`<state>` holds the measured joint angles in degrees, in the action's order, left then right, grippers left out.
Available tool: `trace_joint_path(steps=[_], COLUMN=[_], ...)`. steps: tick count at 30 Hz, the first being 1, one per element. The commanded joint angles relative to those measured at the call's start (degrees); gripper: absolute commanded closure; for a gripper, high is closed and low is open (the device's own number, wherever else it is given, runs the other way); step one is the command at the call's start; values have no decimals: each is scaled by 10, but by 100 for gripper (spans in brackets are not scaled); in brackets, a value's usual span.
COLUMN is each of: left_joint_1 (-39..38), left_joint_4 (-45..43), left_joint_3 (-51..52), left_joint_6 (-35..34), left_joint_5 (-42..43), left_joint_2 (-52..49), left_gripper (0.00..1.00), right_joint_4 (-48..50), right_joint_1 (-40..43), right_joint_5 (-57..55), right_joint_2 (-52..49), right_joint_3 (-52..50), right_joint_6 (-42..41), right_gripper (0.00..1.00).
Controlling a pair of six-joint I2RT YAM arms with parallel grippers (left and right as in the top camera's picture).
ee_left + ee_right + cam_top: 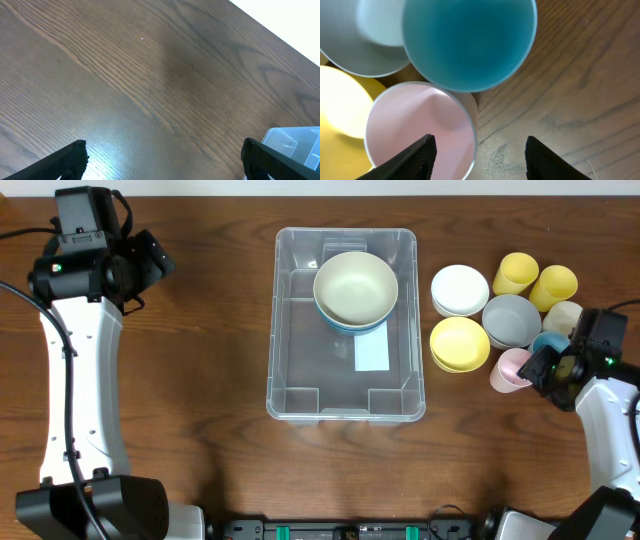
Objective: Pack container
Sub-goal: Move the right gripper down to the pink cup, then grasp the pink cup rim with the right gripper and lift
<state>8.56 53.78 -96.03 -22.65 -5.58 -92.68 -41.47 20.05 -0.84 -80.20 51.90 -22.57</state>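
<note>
The large clear plastic rectangular container [300, 370] sits mid-table, holding a cream bowl [355, 285] nested in a blue bowl [343, 326]. The white label [372, 353] on its base carries no legible writing. The left gripper [164, 151] hangs spread wide above the wooden table [150, 75]. The right gripper [480, 145] has its fingers parted over the rim of a pink plastic cup [420, 130].

Stacked bowls [355, 288] inside container [273, 360], far end, cups [517, 273] and dishes [460, 288] clustered right of it
</note>
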Motion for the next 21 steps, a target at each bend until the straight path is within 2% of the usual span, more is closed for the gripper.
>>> trace_joint_path(steps=[1, 10, 14, 21], left_joint_1=[2, 2, 2, 2], left_joint_4=[2, 2, 2, 2], left_joint_3=[-5, -5, -5, -5], left_joint_6=[1, 1, 1, 1], left_joint_5=[-9, -9, -9, -9], left_joint_2=[-5, -5, -5, -5], left_gripper=[2, 2, 2, 2], right_joint_4=[11, 34, 39, 55], right_joint_1=[2, 1, 1, 1], right_joint_5=[5, 9, 10, 18], right_joint_2=[-1, -1, -10, -45], right_joint_3=[-16, -30, -30, -30], right_joint_6=[-1, -1, -1, -2], right_gripper=[44, 46, 51, 48])
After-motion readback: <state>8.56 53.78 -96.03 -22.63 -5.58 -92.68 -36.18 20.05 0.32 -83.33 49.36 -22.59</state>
